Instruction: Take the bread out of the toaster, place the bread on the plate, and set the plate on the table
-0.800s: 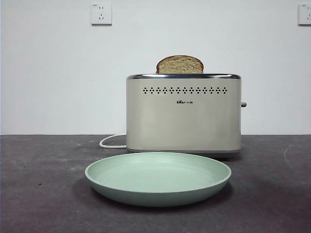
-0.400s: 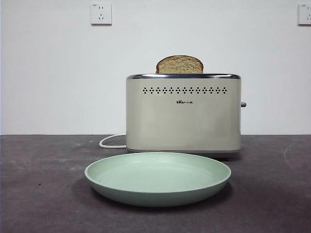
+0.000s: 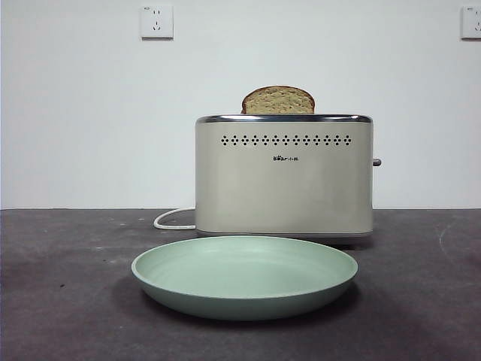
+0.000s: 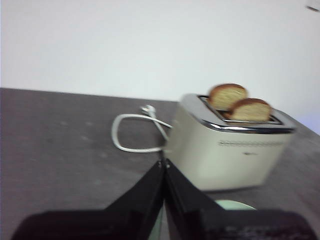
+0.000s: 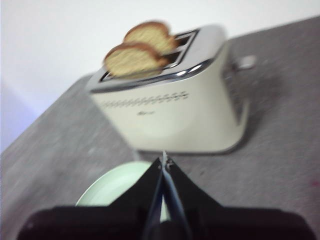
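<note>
Tan bread [image 3: 278,101] upright, dome upward

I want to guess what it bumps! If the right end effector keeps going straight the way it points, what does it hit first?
Probably the toaster: the shut right end effector aims at its front wall, passing above the plate. Depth is unclear, though.

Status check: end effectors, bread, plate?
Both end effectors, left and right, shut, empty, short of toaster. Bread in slot beside second slice. Plate on table. Nothing blocking.
</note>
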Action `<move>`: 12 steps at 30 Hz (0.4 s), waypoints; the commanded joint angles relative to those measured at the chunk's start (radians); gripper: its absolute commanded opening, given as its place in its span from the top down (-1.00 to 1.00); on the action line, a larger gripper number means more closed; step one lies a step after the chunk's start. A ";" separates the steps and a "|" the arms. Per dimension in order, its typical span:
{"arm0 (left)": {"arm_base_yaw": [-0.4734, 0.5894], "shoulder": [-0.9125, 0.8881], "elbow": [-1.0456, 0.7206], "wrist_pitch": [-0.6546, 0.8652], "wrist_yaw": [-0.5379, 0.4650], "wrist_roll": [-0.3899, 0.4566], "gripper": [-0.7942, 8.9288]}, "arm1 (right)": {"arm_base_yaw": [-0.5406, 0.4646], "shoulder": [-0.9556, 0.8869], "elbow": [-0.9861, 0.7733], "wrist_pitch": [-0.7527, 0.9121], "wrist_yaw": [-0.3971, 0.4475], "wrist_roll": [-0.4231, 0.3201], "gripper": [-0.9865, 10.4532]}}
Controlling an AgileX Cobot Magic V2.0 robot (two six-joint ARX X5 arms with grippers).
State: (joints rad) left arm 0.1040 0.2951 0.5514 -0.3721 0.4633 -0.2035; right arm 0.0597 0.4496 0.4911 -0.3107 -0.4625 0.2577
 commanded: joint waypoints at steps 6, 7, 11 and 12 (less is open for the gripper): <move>0.002 0.154 0.168 -0.121 0.186 0.050 0.85 | 0.003 0.219 0.320 -0.371 -0.100 -0.248 0.85; 0.002 0.172 0.193 -0.148 0.206 0.064 0.85 | 0.003 0.242 0.359 -0.425 -0.105 -0.276 0.85; 0.000 0.227 0.282 -0.257 0.255 0.133 0.85 | 0.014 0.310 0.461 -0.564 -0.109 -0.311 0.85; 0.000 0.238 0.303 -0.282 0.263 0.147 0.85 | 0.016 0.319 0.475 -0.579 -0.109 -0.311 0.85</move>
State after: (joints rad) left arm 0.1040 0.5308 0.8467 -0.6464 0.7181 -0.1051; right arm 0.0731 0.7658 0.9611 -0.8818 -0.5682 -0.0216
